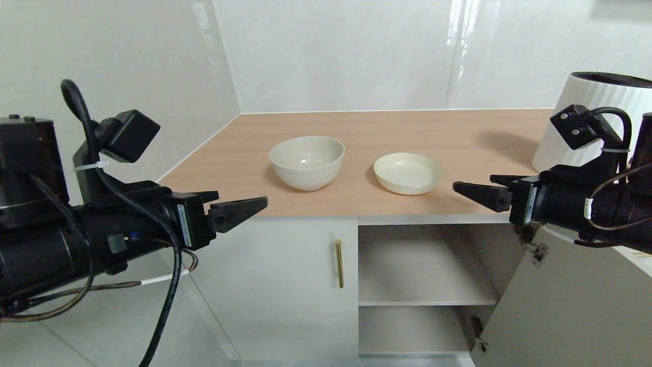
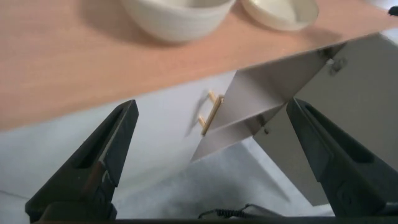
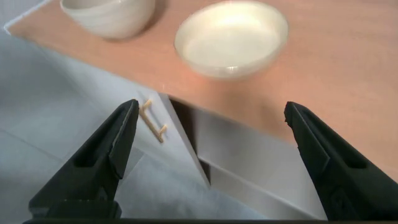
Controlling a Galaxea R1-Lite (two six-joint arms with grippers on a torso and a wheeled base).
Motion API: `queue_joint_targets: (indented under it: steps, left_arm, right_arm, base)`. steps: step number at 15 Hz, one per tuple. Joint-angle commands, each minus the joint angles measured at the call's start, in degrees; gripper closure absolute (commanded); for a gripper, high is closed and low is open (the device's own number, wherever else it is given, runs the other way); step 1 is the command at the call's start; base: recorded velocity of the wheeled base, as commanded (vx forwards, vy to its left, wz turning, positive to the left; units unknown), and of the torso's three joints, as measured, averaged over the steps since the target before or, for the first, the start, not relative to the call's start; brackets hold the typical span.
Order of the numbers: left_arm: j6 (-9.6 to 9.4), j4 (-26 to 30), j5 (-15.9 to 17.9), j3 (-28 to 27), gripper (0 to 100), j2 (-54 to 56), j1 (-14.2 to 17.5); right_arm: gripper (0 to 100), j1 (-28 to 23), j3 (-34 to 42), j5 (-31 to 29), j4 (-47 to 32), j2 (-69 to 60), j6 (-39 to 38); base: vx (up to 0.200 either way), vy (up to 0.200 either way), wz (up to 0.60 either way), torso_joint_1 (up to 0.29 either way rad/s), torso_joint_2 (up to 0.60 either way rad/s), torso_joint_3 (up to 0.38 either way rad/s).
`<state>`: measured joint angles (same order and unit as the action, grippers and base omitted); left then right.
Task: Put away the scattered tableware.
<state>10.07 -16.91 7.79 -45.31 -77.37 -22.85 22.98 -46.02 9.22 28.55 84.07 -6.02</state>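
Observation:
A deep ribbed cream bowl (image 1: 307, 161) (image 2: 177, 15) (image 3: 109, 12) stands upright on the wooden countertop (image 1: 397, 127). To its right sits a shallow cream dish (image 1: 407, 173) (image 2: 280, 9) (image 3: 231, 37). My left gripper (image 1: 239, 204) (image 2: 211, 104) is open and holds nothing; it hangs in front of the counter's front edge, left of and below the bowl. My right gripper (image 1: 473, 184) (image 3: 211, 104) is also open with nothing in it. It is at the counter's front edge, just right of the dish.
Below the counter the right cabinet door (image 1: 560, 306) stands open, showing a shelf (image 1: 423, 285) inside. The left door is shut, with a brass handle (image 1: 338, 263). A white ribbed container (image 1: 586, 117) stands at the counter's right end. Walls close off the left and back.

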Motion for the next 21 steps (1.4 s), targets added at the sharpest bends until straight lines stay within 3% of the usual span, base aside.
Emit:
queue_joint_targets:
  steps: [1,3,4,6,7,9,10,11,12,13,15,21]
  left_arm:
    - [0.13,7.7,-0.2,-11.6,0,-6.5,2.6]
    - [0.57,16.8,-0.5,-21.0,0,-10.3,4.3]
    - [2.41,18.8,-0.6,-24.0,0,-11.6,4.6]
    - [9.09,19.1,-0.8,-29.0,0,-15.0,4.7]
    - [10.50,19.7,-3.0,-30.4,0,-16.8,4.7]
    - [10.76,20.8,-10.5,-32.6,0,-20.3,4.3]
    - [12.25,21.0,-15.0,-34.9,0,-23.3,3.4]
    - [14.01,21.0,-15.2,-35.6,0,-24.2,3.1]
    - [17.18,21.3,-15.3,-37.4,0,-25.4,2.1]
    - [18.76,22.8,-17.0,-39.8,0,-27.1,1.8]
    - [18.85,22.8,-19.5,-41.3,0,-28.6,1.3]
    - [18.85,22.5,-19.7,-44.2,0,-33.1,0.3]
  right_arm:
    - [0,-0.2,-14.6,-3.0,-12.3,6.6,-0.4]
    - [0,-0.2,-29.2,-7.5,-26.7,10.9,-3.2]
    - [0,0.0,-32.9,-10.0,-31.4,12.5,-5.6]
    - [0,0.0,-33.0,-13.2,-32.0,13.8,-10.5]
    - [0,-0.2,-33.7,-15.5,-32.0,15.3,-11.0]
    - [0,-0.5,-35.1,-20.2,-32.0,16.1,-11.3]
    - [0,-0.2,-35.1,-21.5,-31.9,16.4,-11.5]
    - [0,-0.2,-35.1,-21.5,-31.8,16.4,-11.6]
    - [0,-0.2,-34.9,-21.6,-31.5,16.3,-11.9]
    - [0,-0.2,-34.8,-21.5,-31.2,16.2,-12.1]
    - [0,0.0,-34.7,-21.6,-31.2,16.1,-12.2]
    - [0,0.7,-34.6,-21.6,-31.2,16.1,-12.2]
  base:
    - [0.000,0.000,0.00,0.000,0.00,0.000]
    - [0.000,0.000,0.00,0.000,0.00,0.000]
    - [0.000,0.000,0.00,0.000,0.00,0.000]
    - [0.000,0.000,0.00,0.000,0.00,0.000]
    - [0.000,0.000,0.00,0.000,0.00,0.000]
    - [0.000,0.000,0.00,0.000,0.00,0.000]
    - [0.000,0.000,0.00,0.000,0.00,0.000]
    - [0.000,0.000,0.00,0.000,0.00,0.000]
    - [0.000,0.000,0.00,0.000,0.00,0.000]
    - [0.000,0.000,0.00,0.000,0.00,0.000]
    - [0.000,0.000,0.00,0.000,0.00,0.000]
    - [0.000,0.000,0.00,0.000,0.00,0.000]
